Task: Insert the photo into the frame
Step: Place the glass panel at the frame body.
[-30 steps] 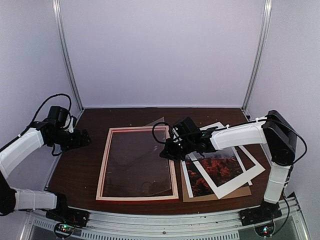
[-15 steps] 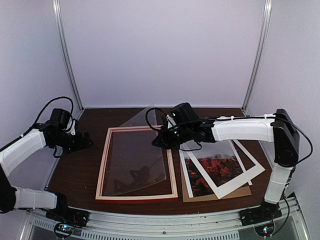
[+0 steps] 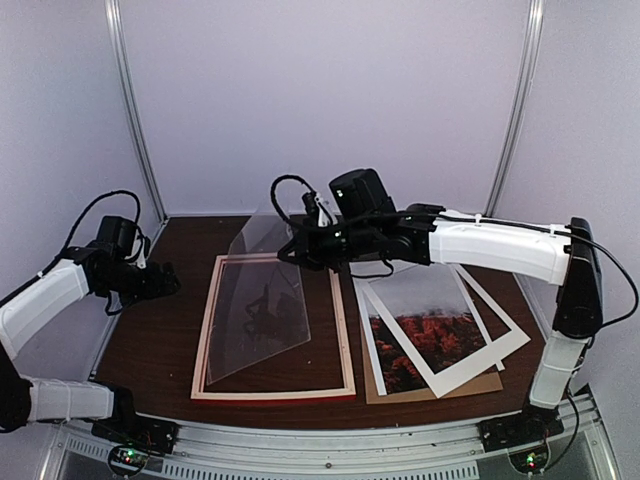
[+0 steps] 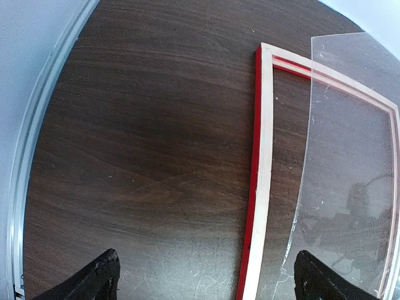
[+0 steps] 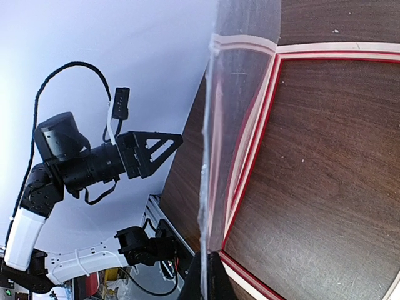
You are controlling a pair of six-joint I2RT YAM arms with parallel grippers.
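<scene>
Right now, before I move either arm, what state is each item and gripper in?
clear sheet, tilted up, one edge pinched.
right gripper, shut on the clear sheet.
left gripper, open, empty.
frame, flat, pale back up, no photo inside.
photo, flat, face up, beside the frame.
white mat, flat, skewed over the photo.

The frame (image 3: 208,330) is red with pale wood, the photo (image 3: 430,325) red-orange under grey-white, the table (image 3: 160,330) dark wood-grained.

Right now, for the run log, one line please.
right tool shut on clear sheet, tilted over frame | left tool open, beside frame | photo outside frame
</scene>
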